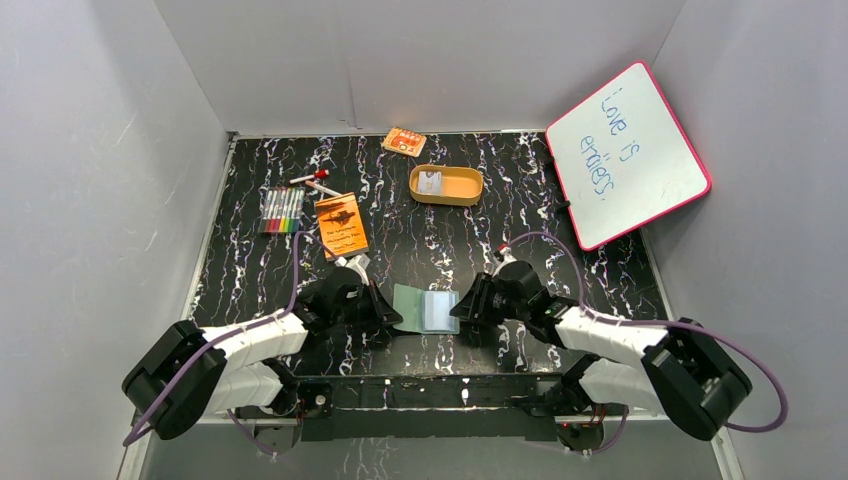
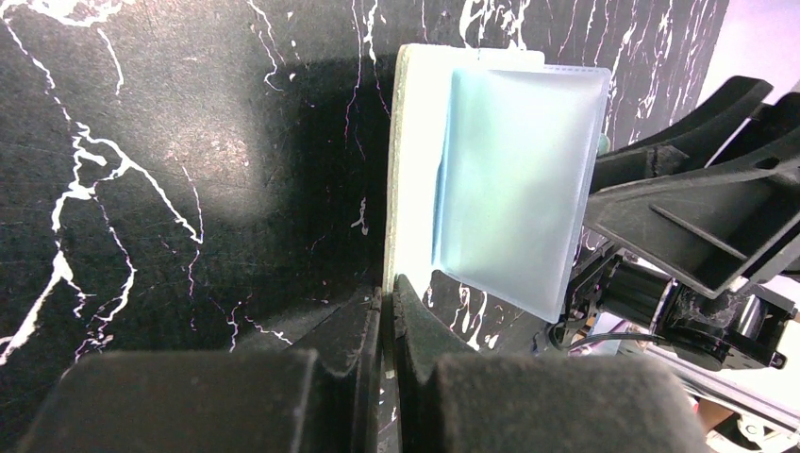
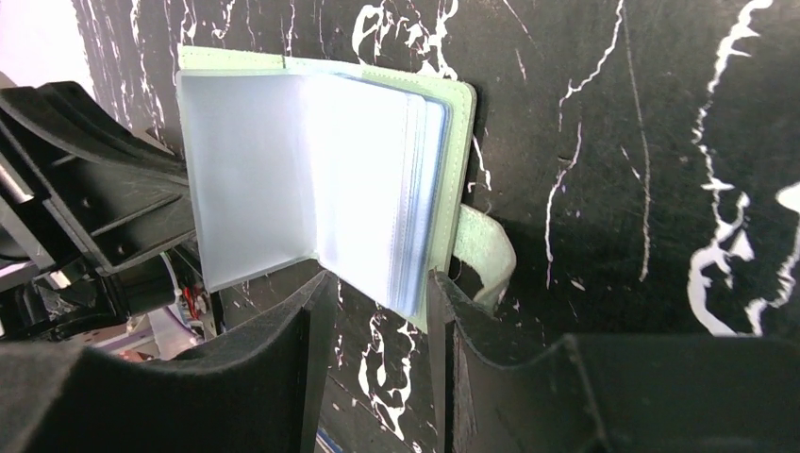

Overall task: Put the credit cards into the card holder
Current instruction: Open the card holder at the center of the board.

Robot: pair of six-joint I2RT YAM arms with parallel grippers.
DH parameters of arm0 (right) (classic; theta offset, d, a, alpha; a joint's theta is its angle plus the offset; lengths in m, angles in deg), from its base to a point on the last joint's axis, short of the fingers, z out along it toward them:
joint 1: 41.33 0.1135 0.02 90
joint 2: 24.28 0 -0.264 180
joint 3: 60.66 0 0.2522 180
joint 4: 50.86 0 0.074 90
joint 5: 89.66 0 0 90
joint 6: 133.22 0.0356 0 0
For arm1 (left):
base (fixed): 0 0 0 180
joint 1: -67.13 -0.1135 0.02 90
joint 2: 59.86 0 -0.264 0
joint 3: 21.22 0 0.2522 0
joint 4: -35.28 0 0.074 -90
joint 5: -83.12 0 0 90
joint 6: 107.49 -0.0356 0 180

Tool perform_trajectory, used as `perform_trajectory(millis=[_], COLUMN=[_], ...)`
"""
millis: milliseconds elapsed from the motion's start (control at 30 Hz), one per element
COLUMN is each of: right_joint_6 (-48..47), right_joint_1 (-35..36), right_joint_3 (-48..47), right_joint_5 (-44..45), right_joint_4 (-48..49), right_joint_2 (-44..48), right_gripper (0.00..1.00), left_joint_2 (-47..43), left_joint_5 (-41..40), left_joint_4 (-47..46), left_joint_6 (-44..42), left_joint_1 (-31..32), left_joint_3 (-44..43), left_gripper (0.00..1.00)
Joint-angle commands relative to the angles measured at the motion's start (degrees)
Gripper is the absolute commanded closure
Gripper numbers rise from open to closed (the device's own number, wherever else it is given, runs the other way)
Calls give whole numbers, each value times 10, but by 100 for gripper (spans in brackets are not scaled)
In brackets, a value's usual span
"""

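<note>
The card holder lies open on the black marbled table between my two grippers, its clear bluish pockets facing up and fanned out. My left gripper is shut on the edge of the left green cover. At the holder's right side, my right gripper stands open. The near corner of the pocket stack sits between its fingers, and the snap tab curls just beyond its right finger. One pale credit card lies in the tan oval tray at the back.
An orange booklet and a row of markers lie at the left. An orange patterned packet sits by the back wall. A pink-framed whiteboard leans at the right.
</note>
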Motion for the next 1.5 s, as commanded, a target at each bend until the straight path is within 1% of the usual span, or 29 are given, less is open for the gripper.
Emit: perform_trajectory(millis=[0, 133, 300, 600, 733, 867, 1100, 1300, 1467], right_joint_6=[4, 11, 13, 20, 20, 21, 38, 39, 36], right_joint_1=[-2, -2, -5, -7, -7, -6, -6, -7, -6], right_joint_3=[-32, -29, -28, -31, -36, -38, -34, -34, -35], right_joint_5=[-28, -33, -17, -75, -90, -107, -141, -140, -138], right_joint_4=[67, 87, 74, 141, 156, 178, 247, 248, 245], right_joint_2=[-49, -72, -78, -129, -126, -120, -127, -128, -134], right_gripper=[52, 52, 55, 55, 60, 62, 60, 58, 60], left_joint_2=[-6, -8, -8, 10, 12, 13, 24, 24, 25], left_joint_5=[-8, -9, -10, -3, -3, -5, -3, -4, -5], left_joint_4=[11, 12, 12, 1, 3, 3, -1, 3, 4], left_joint_6=[-3, -2, -3, -1, -1, -2, -3, -4, -5], left_joint_1=[-2, -2, -2, -2, -2, -2, -2, -2, -2], left_joint_3=[2, 4, 5, 4, 4, 4, 2, -1, -3], left_gripper=[100, 100, 100, 100, 100, 100, 100, 100, 100])
